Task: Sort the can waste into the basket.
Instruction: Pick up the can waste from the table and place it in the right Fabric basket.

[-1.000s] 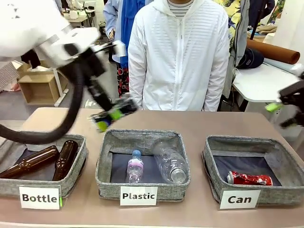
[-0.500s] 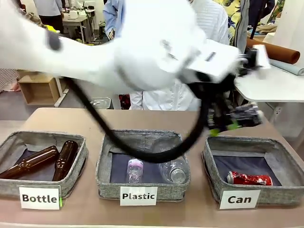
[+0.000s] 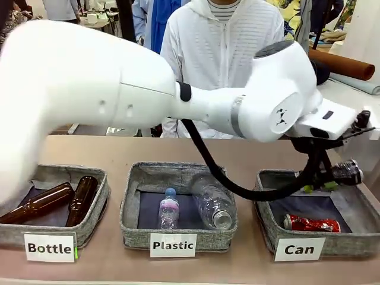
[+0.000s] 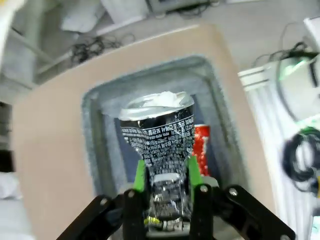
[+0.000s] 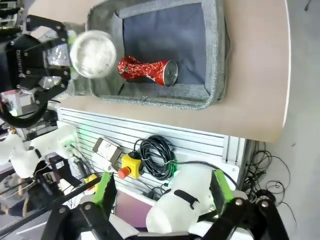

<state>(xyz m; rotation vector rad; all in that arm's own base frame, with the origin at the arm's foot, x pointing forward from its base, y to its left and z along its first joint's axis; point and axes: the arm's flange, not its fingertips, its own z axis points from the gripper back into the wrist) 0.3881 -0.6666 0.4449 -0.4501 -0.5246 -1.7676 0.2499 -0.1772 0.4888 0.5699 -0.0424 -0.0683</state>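
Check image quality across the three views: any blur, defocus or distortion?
Front view: sharp on the Can basket and labels, but the near left arm is a soft white mass. Left wrist view: the silver can in the left hand has readable print, surroundings blurry. Right wrist view: crisp, wide-angle bending at the edges, right hand open.

Two brown bottles [image 3: 53, 200] lie in the "Bottle" basket [image 3: 95, 225] — two clear bottles [image 3: 196, 208] in the "Plastic" basket [image 3: 133, 228].

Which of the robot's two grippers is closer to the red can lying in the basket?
The left gripper: it holds the silver can right above the red can in the basket. The right gripper hangs high, beyond the table's edge.
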